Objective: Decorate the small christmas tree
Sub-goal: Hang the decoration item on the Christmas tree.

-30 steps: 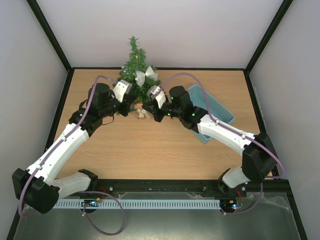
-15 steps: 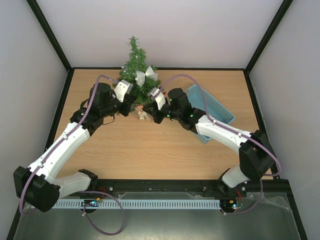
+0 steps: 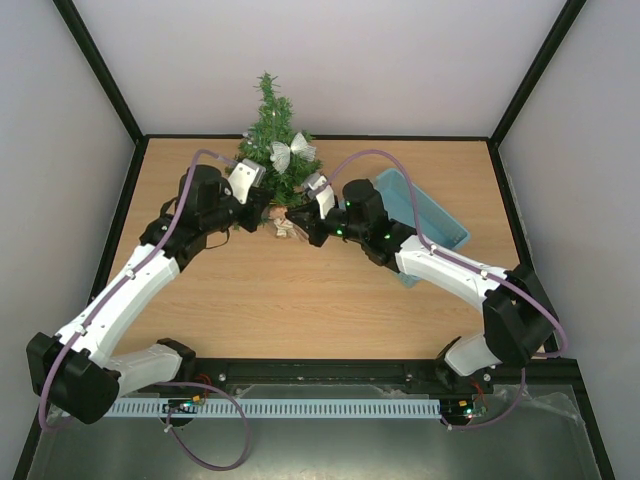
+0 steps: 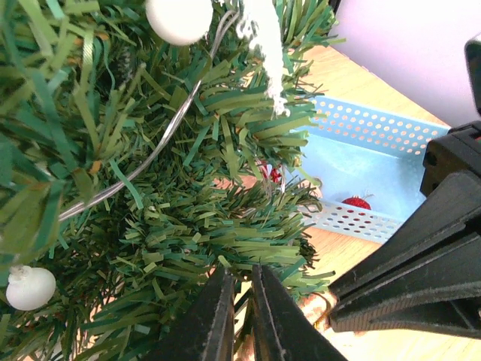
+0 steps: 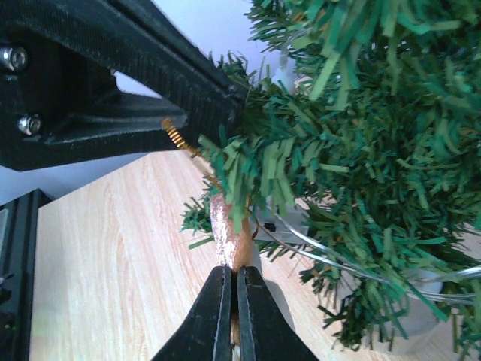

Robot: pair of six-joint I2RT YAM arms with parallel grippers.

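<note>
1. The left gripper (image 4: 240, 277) has its fingers pressed almost together, tips among the lowest branches.
2. The small christmas tree (image 3: 266, 125) stands upright at the table's (image 3: 300, 290) far edge, between both grippers.
3. The right gripper (image 5: 232, 272) pinches a copper ornament (image 5: 228, 226) against the needles.
4. A blue tray (image 3: 432, 215) lies right of the tree.

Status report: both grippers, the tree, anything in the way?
Left gripper shut among low branches. Right gripper shut on copper ornament under a branch. Small christmas tree upright. Both grippers crowd its foot.
</note>
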